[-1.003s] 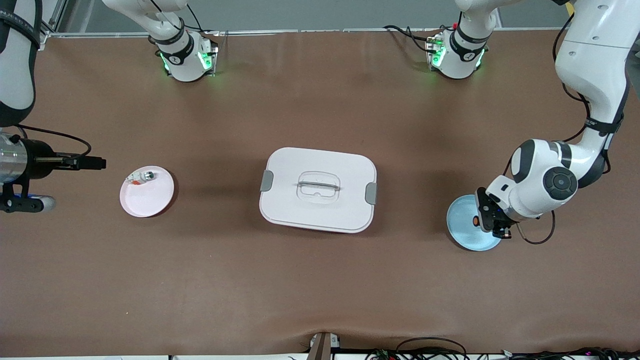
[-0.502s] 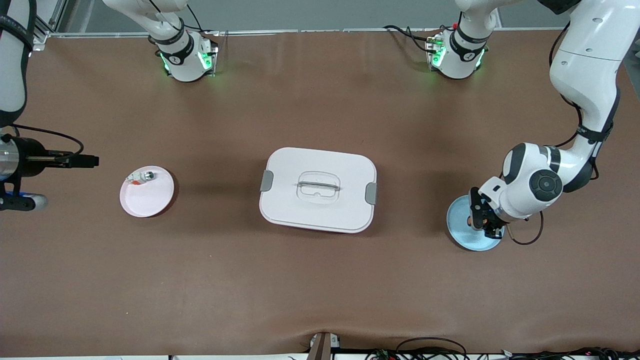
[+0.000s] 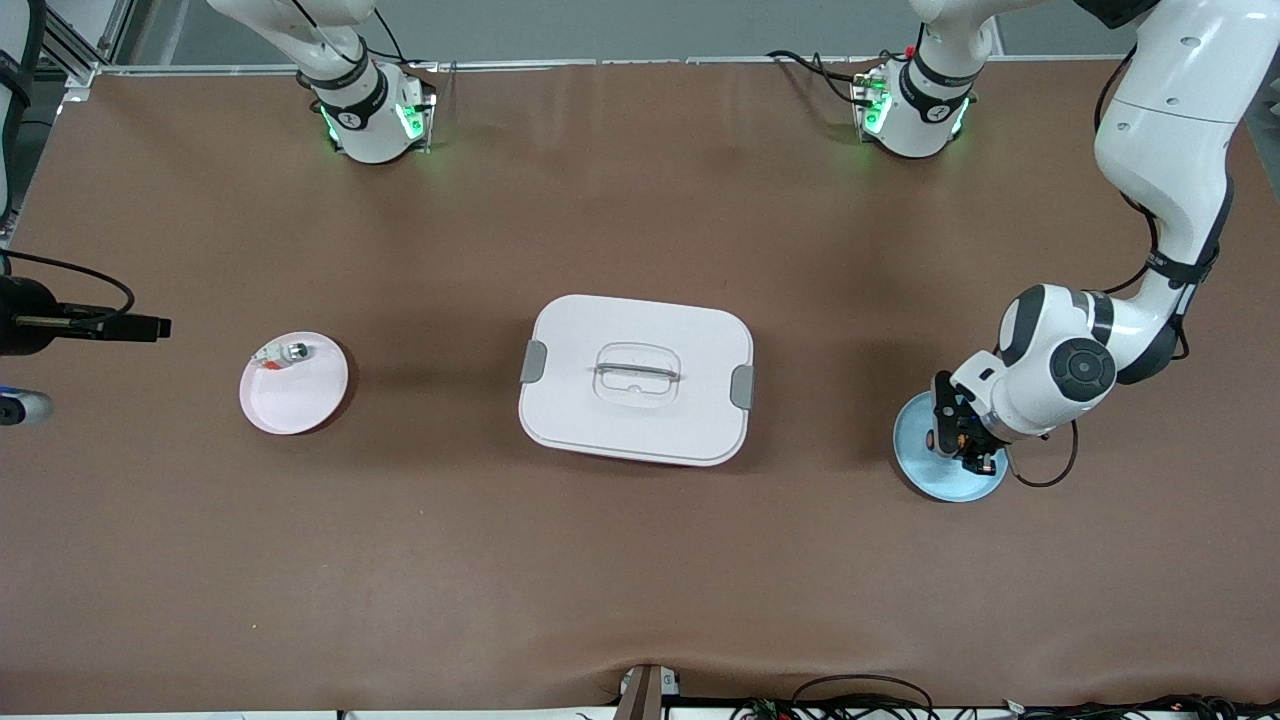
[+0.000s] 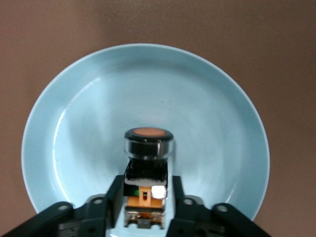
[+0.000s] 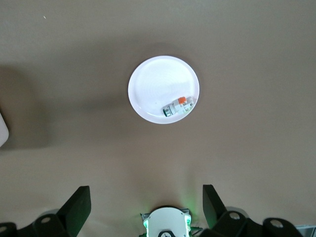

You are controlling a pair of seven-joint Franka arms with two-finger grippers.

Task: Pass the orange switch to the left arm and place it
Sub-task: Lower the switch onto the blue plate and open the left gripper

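The orange switch (image 4: 147, 163), black with a round orange face, lies on the light blue plate (image 4: 79, 123) at the left arm's end of the table. My left gripper (image 4: 145, 183) is low over that plate (image 3: 915, 440). Its fingers (image 4: 115, 190) stand narrowly open on either side of the switch's body, with a thin gap showing. In the front view the gripper (image 3: 955, 440) hides most of the switch. My right gripper (image 5: 145, 200) is wide open and holds nothing. It hangs high at the right arm's end of the table, almost out of the front view. The white box (image 3: 636, 378) sits mid-table.
A pink-white plate (image 3: 300, 395) toward the right arm's end holds a small silver-white part (image 3: 285, 353) with a green spot; the plate (image 5: 153, 86) shows in the right wrist view too. Both arm bases (image 3: 375, 110) stand at the table's edge farthest from the camera.
The left hand has shifted slightly toward the box over the blue plate, and its fingers have parted a little from the switch. The right hand has drawn back a little toward the table's end.
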